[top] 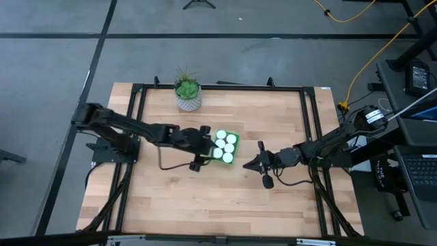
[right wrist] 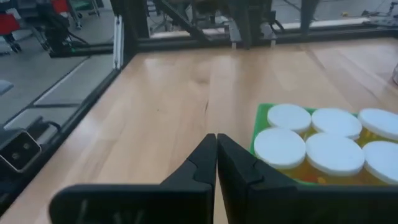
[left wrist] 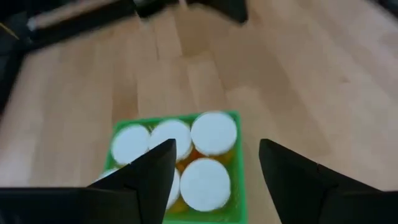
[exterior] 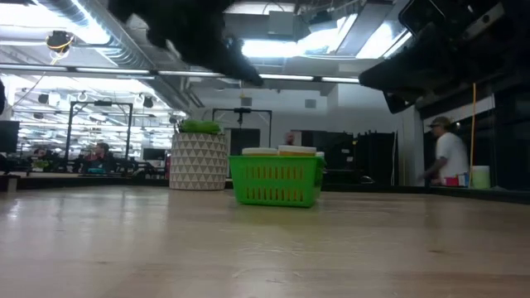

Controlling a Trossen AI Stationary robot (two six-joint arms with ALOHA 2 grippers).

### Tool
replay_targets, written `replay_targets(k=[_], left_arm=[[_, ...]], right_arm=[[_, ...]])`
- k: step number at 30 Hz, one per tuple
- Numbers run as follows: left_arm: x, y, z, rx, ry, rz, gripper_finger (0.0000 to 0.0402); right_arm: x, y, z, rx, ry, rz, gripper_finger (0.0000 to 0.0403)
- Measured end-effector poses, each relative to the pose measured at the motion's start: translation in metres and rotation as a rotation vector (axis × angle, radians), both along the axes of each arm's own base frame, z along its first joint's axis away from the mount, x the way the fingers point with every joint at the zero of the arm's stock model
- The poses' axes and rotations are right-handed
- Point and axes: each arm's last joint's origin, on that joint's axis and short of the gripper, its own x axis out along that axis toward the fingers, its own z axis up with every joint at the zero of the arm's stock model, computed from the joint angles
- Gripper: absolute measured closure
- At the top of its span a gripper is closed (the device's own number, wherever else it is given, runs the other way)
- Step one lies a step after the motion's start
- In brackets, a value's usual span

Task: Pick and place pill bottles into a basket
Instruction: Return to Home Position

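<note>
**counter contents, itemised**

- pill bottles [right wrist: 334, 154]: six.
  - translucent orange bodies with flat round white caps.
  - all stand upright inside the basket in two rows of three, caps close together and rising just above the rim.
- basket [exterior: 276, 186]: one.
  - bright green, rectangular, with low slotted walls.
  - sits near the middle of the counter [top: 205, 205], in front of the potted plant and apart from it.
- potted plant [top: 188, 101]: one.
  - white patterned pot with a spiky green plant, at the far edge of the counter.
- arms: two, dark, both held clear of the wood.
- left hand [left wrist: 216, 149]: one.
  - hangs above the basket's left side, looking down on the caps.
  - fingers spread wide, nothing between them.
- right hand [right wrist: 216, 138]: one.
  - near the basket's right side and apart from it.
  - fingers pressed together, holding nothing.
- person [exterior: 451, 157]: one, in a white top, in the room beyond the counter.
</note>
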Motion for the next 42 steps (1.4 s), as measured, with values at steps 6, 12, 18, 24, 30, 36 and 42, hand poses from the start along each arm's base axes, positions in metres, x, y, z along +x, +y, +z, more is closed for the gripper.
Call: replay_targets(k=[6,12,18,24,30,36,42], left_arm=[[-0.034,-0.005,0.038,-0.017,-0.038,-0.022,0.0213],[-0.070,-0.006,0.056,-0.054,0.028,-0.013,0.0317],[-0.110,-0.006,0.048,-0.118,-0.003,0.002,0.0397],[-0.158,0.001,0.012,-0.159,-0.159,0.128,0.0399],[-0.195,0.009,-0.010,-0.149,-0.377,0.119,0.0399],[-0.223,0.015,-0.016,-0.119,-0.514,0.092,0.0400],[-0.228,0.018,-0.031,-0.062,-0.531,0.117,0.0400]], right_arm=[[0.004,-0.005,0.015,0.014,-0.032,-0.026,0.0387],[0.010,-0.013,0.050,-0.052,0.066,-0.056,0.0398],[0.004,-0.016,0.071,-0.146,0.052,-0.034,0.0399],[-0.014,-0.023,0.048,-0.118,0.032,-0.044,0.0399],[-0.031,-0.036,0.035,-0.098,-0.091,-0.084,0.0401],[-0.048,-0.056,0.057,-0.119,-0.186,-0.080,0.0401],[-0.069,-0.074,0.068,-0.144,-0.207,-0.083,0.0402]])
